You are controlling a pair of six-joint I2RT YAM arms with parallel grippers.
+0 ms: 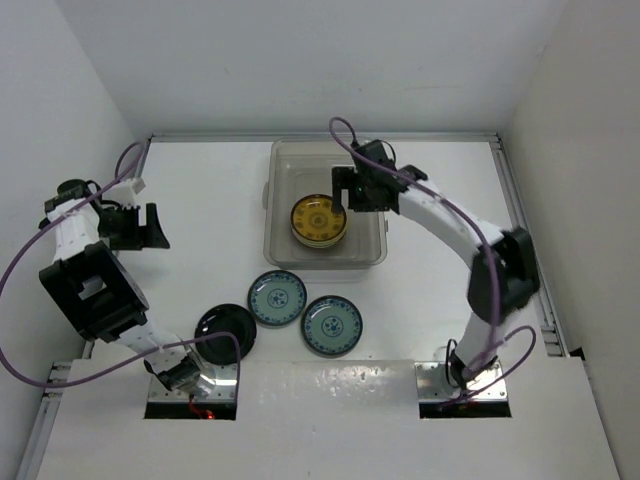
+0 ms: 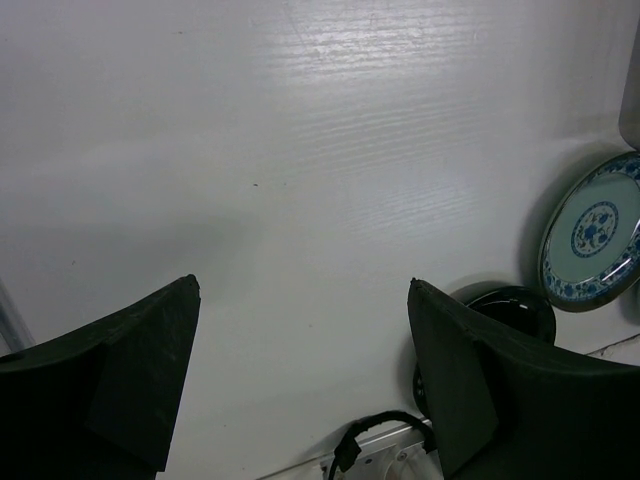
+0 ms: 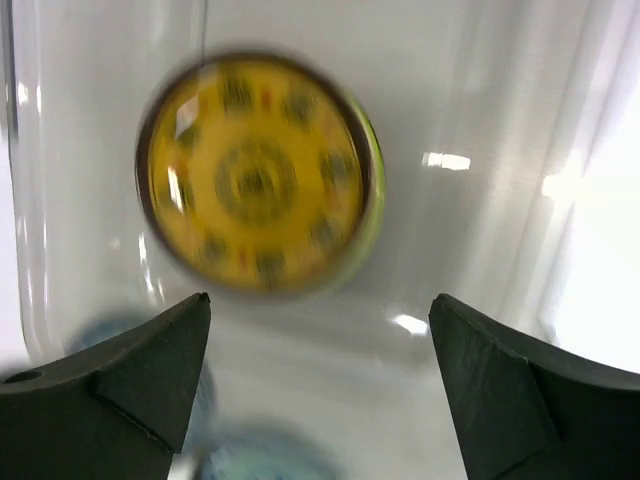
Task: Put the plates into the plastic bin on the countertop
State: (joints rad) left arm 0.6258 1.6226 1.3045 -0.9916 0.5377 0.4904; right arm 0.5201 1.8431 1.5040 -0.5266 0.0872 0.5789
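Over the plastic bin (image 1: pixel 310 165), far centre, we see R hand (image 3: pixel 318 320) wide open, empty; amber plate (image 1: pixel 319 220) lies inside. L hand (image 2: pixel 302 283), at left, likewise open, empty. Blue-green plate (image 1: pixel 277 298), second blue-green plate (image 1: pixel 332 325) & black plate (image 1: pixel 225 330) sit on bench (image 1: pixel 200 200), near side of bin.
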